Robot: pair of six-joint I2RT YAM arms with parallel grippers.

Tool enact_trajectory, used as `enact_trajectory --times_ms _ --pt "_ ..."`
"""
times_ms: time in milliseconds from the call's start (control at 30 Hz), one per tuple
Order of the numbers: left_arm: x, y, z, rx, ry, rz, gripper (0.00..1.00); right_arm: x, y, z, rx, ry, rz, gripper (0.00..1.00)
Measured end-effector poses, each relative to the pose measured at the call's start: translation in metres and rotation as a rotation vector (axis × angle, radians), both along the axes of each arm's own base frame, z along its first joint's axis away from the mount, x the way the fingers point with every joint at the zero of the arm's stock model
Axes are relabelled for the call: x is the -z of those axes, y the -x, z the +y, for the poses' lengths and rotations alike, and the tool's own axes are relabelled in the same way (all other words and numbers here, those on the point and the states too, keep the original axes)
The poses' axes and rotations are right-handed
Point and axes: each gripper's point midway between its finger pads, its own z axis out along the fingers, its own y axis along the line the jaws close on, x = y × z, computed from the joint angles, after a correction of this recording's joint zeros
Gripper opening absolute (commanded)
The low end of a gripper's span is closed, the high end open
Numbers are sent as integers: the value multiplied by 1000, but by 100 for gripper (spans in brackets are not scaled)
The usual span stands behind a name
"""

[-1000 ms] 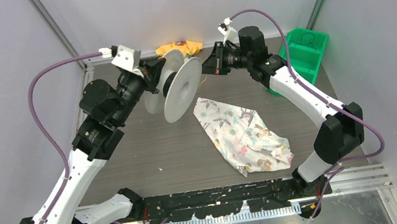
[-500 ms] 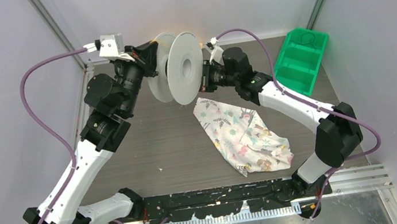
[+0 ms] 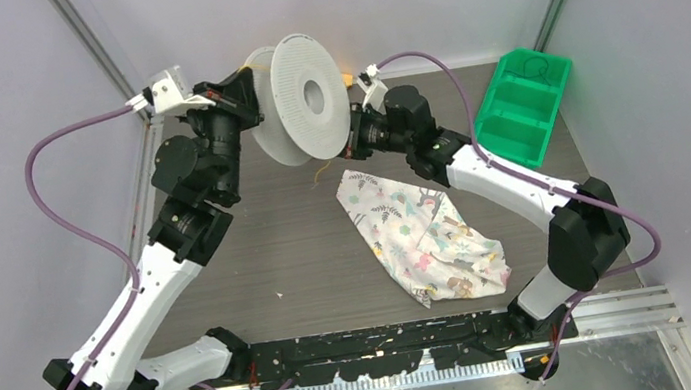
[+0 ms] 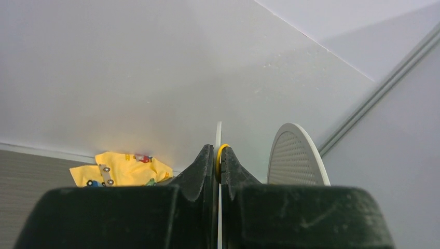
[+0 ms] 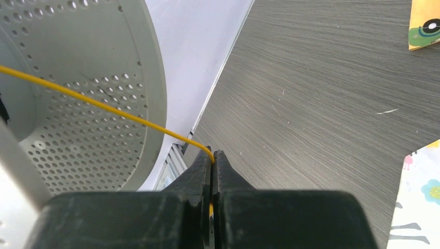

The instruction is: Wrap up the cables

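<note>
We are holding the spool point(image 3: 304, 100) up over the far side of the worktop point(image 3: 277, 244). Our left jaws are clamping narrowly on one thin rim, with a bit of yellow, probably the cable point(image 5: 104, 104), caught in the pinch. Our right jaws are pinching the same cable shut-tight just beside the spool, and a taut stretch is running from them across the perforated inner face. We are seeing no built-up turns on the core, so we are judging the wrapping as barely begun. A loose bit is dangling below the spool toward the worktop, so slack is waiting to be wound in.
</note>
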Motion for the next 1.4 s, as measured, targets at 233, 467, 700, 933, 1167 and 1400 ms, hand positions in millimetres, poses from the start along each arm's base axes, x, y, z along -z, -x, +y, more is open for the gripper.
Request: enact_trajectory --times_ms 233,467,700,933,1167,1400 --pt "20 -10 7 -61 46 22 0 17 -6 4 14 0 47 1" --pt "50 -17 12 -110 88 48 1 42 -6 1 19 44 92 1" --pt "73 -20 15 -133 126 91 1 60 -2 -1 20 49 136 12" --pt "66 -16 28 -176 139 72 0 59 6 5 -18 -25 134 50" --pt "51 -8 30 -156 94 34 1 46 14 0 -40 -51 40 68" --pt "18 2 28 -120 55 -30 1 -11 25 -28 -24 -63 -215 82"
